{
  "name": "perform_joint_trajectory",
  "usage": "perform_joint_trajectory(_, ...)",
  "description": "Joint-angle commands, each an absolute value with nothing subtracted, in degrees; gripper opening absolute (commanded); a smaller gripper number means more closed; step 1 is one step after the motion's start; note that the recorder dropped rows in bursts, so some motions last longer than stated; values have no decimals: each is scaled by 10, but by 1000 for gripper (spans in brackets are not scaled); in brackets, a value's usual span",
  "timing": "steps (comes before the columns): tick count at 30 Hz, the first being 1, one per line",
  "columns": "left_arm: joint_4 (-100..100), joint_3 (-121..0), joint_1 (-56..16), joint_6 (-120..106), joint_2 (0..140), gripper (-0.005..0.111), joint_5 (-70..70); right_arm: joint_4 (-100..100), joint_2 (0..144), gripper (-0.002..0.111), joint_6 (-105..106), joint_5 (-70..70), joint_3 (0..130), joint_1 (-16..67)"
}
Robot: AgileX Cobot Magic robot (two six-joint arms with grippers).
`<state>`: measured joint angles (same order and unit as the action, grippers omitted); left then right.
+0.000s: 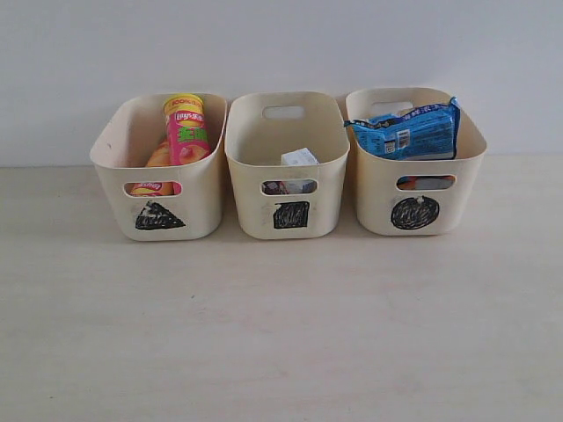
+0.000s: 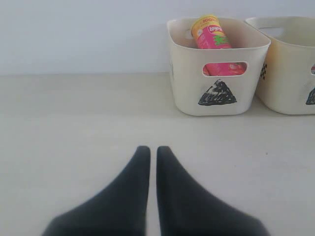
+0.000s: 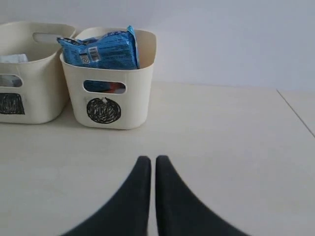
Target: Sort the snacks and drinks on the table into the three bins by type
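Three cream bins stand in a row at the back of the table [image 1: 281, 334]. The triangle bin [image 1: 158, 215] [image 2: 216, 93] holds a tall pink chip can [image 1: 186, 132] [image 2: 211, 37] and a yellow-red can [image 1: 158, 158] beside it. Inside the square bin [image 1: 290, 215] [image 3: 19, 98] a white carton [image 1: 299, 158] shows, with something dark behind the handle hole. A blue bag [image 1: 409, 132] [image 3: 101, 49] sticks out of the circle bin [image 1: 413, 211] [image 3: 106, 108]. My left gripper [image 2: 153, 150] is shut and empty over bare table. So is my right gripper [image 3: 150, 160]. Neither arm shows in the exterior view.
A pale wall [image 1: 281, 44] rises right behind the bins. In the right wrist view a table seam or edge [image 3: 295, 113] runs off to the side.
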<state>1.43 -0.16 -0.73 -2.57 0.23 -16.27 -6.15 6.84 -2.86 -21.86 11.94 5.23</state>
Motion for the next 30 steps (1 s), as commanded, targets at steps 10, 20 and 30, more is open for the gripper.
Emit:
perform_joint_trajectory(10,15,0,-6,-22,0,4,-161,-44,0,1,-22,-181,34,51)
perform_joint_trajectory(20,15,0,-6,-22,0,4,-161,-37,0,1,-21,-153,0,51)
perform_joint_trajectory(30,15,0,-6,-22,0,4,-161,-11,0,1,8,-182,0,51)
